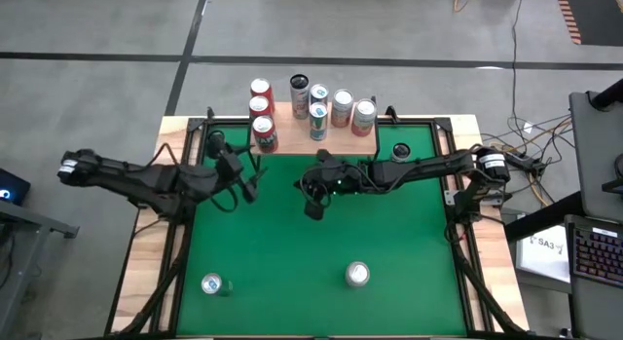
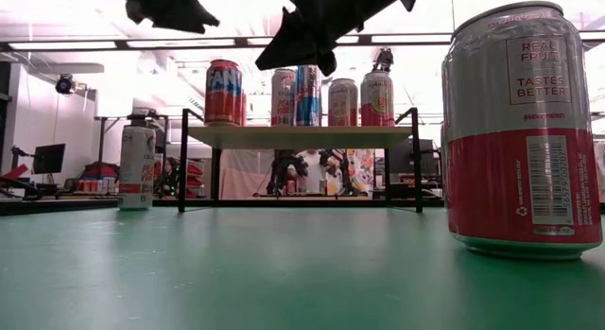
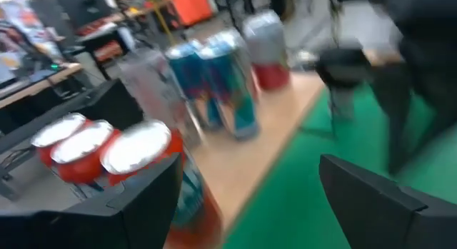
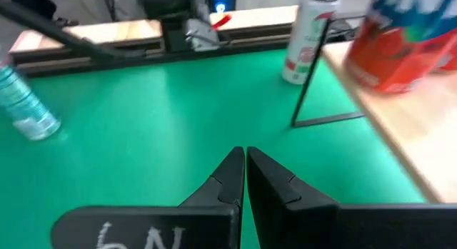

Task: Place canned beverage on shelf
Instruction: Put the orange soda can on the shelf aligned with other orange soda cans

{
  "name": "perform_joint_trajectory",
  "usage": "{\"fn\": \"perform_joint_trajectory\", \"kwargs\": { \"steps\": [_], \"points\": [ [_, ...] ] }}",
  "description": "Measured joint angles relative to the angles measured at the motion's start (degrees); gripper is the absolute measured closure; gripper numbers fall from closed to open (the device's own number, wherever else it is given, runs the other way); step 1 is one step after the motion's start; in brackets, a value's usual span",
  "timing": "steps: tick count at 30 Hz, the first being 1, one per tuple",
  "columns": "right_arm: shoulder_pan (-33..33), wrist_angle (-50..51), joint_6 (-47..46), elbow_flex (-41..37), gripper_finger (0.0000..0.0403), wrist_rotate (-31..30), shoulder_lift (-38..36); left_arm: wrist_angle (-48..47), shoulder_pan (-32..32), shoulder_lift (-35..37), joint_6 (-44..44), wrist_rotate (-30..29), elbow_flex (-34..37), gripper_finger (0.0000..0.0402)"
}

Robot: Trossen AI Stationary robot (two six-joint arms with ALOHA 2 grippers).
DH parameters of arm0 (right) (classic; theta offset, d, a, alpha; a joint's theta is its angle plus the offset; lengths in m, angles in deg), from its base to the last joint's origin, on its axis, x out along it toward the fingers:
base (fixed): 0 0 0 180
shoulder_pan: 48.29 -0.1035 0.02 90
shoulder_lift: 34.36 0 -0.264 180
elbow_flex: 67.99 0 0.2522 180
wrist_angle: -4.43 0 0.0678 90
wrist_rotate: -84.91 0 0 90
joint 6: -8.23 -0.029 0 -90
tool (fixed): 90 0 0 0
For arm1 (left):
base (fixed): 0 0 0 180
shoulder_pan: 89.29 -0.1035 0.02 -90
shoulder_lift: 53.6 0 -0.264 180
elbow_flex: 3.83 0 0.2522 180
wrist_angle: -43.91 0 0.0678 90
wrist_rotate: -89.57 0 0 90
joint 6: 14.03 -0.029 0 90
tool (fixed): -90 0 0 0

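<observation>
Eight cans stand on the shelf (image 1: 292, 141): three red ones (image 1: 260, 110) in a line along its left end, then a dark-topped can (image 1: 300, 92), two blue cans (image 1: 318, 116) one before the other, and two red-and-silver cans (image 1: 352, 112) toward the right end. All stand upright with their tops up. Two more cans stand upright on the green table (image 1: 292, 252) near its front edge, well apart from each other: a pale one (image 1: 212, 284) at the left and a red-and-silver one (image 1: 357, 274) nearer the middle.

The shelf sits at the table's far edge, about in the middle, its long side running left to right along that edge.

The left gripper (image 3: 246, 199) hangs just beside the shelf's left front corner, right by the nearest red can. Its fingers (image 3: 143, 199) stand wide apart with nothing between them; the can is out past their tips, not clasped.

The right gripper (image 4: 244, 170) hovers over the green in front of the shelf, near the middle of the table. Its fingers are pressed together and hold nothing.
</observation>
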Motion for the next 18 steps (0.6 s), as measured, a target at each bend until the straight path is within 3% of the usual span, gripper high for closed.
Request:
{"fn": "perform_joint_trajectory", "kwargs": {
  "steps": [5,8,13,18],
  "points": [
    [1.55,-1.83,-0.17,1.76,0.0394,-1.84,0.0,-8.16,4.76,0.62,4.04,0.0,2.61,0.0092],
    [2.06,-2.14,-0.12,2.33,0.0394,-6.61,0.0,-7.79,6.12,1.71,6.56,0.05,6.54,0.0092],
    [3.48,-4.46,0.98,3.39,0.0394,-7.41,0.85,-6.0,6.1,3.95,10.38,-0.87,12.63,0.0092],
    [5.98,-5.57,3.64,7.5,0.0394,-7.39,4.93,0.04,5.75,6.75,4.75,-5.72,15.46,0.0092]
  ]
}}
